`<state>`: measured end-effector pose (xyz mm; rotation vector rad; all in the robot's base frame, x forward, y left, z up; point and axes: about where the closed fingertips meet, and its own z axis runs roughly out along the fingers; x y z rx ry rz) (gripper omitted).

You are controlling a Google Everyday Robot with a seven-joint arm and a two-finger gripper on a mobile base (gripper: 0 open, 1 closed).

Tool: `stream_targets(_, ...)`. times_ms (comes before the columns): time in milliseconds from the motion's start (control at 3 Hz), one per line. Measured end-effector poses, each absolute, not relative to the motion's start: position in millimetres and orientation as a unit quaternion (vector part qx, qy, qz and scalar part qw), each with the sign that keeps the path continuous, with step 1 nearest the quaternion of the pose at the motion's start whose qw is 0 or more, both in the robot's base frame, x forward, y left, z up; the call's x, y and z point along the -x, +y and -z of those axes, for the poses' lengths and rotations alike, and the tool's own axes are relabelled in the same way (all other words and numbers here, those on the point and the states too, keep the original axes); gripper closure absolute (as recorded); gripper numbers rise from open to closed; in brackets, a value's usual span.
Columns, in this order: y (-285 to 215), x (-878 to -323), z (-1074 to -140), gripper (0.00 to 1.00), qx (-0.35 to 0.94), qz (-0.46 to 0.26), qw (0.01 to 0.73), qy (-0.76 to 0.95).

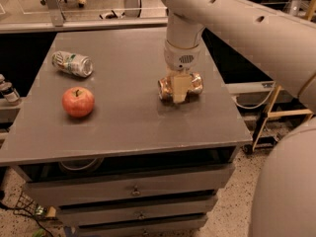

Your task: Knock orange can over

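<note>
The orange can (196, 83) lies on its side on the worktop (123, 130), right of centre and nearer the right edge than the left. Its long axis runs roughly left to right across the view. The silvery end faces left and sits a touch nearer the front edge than the other end.

The gripper (179, 92) hangs straight down from the arm (183, 38) directly over the can's middle. One pale part of it comes down across the near side of the can and hides the mid-section. It seems to straddle the can across its width, but I cannot tell how wide it stands, or whether it clamps the can or merely touches it.

So the can is not off to one side of the gripper but right beneath and within it, with the gripper set crosswise to the long axis. With the can lying flat, the knock-over looks done. What probably remains is to come straight up and away. A sideways drag along the worktop could roll the can toward the front or back, since it rolls freely in that direction.

Well apart on the left are an apple (78, 101) and, behind it, a green-and-white can (72, 63), also on its side.
</note>
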<state>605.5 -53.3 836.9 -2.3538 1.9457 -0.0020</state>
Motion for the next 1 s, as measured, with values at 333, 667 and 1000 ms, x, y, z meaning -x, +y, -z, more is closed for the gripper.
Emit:
stream_targets(333, -56, -603, -849, 0.01, 0.773, -0.001, 0.064, 0.631)
stream_targets(667, -59, -598, -867, 0.0, 0.774, 0.01, 0.082, 0.628)
stream_targets(1000, -72, -591, -891, 0.0, 0.769, 0.03, 0.102, 0.63)
